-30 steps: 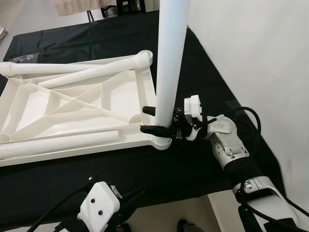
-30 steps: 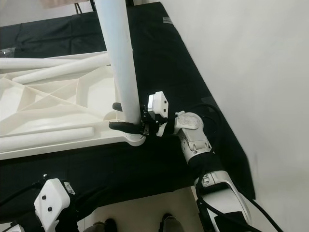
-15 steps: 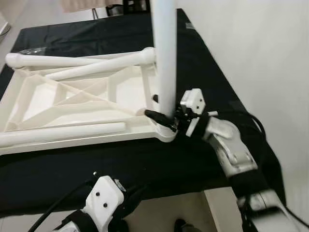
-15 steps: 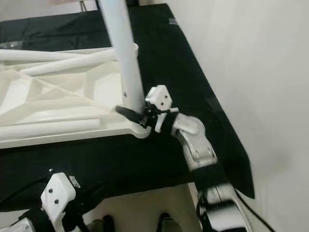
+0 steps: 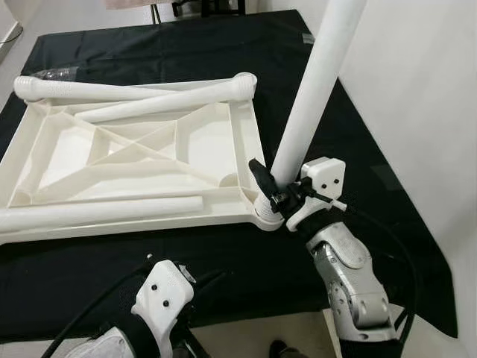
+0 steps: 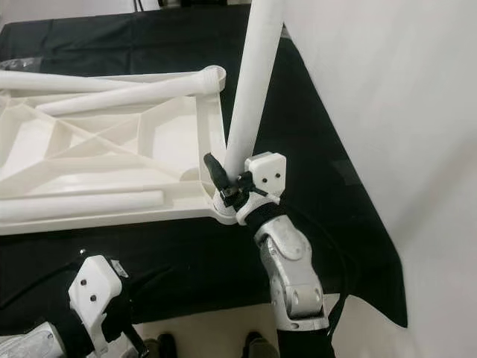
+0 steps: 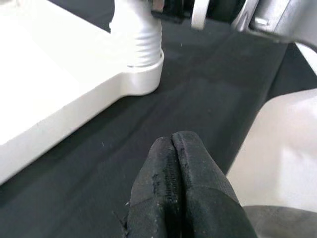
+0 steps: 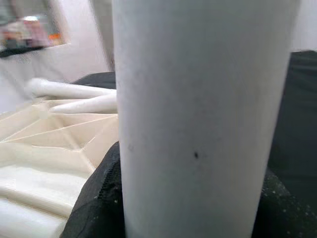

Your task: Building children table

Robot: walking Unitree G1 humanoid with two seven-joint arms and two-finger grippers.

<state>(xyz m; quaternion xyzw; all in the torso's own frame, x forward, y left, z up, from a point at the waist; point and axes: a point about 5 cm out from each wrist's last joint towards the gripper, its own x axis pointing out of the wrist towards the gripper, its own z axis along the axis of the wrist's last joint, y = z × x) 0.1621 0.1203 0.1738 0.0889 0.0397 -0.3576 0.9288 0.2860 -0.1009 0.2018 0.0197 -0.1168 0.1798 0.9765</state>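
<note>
- my right claw (image 5: 270,188) is clamped around the white table leg (image 5: 309,101), low down near its foot, one black finger (image 5: 258,176) showing on the side toward the tabletop.
- the leg stands in the corner socket (image 5: 265,217) of the upturned white tabletop (image 5: 134,160) and tilts, its upper end leaning away from the tabletop toward the right edge of the table.
- in the right wrist view the leg (image 8: 203,114) sits close between my two dark fingers (image 8: 99,198).
- the tabletop lies underside up on the black cloth (image 5: 223,52) that covers the table (image 5: 350,156), ribs showing, its socket corner near the table's front right corner.
- three more white legs lie loose on it: two (image 5: 89,91) (image 5: 160,102) along its far edge, one (image 5: 100,211) along its near edge.
- my left claw (image 7: 179,186) hangs low at the table's front edge, fingers pressed together with nothing between them; in its wrist view the ribbed foot of the leg (image 7: 136,37) sits in the socket ahead of it, well apart.
- a small clear bag (image 5: 52,73) lies near the far left corner of the table.
</note>
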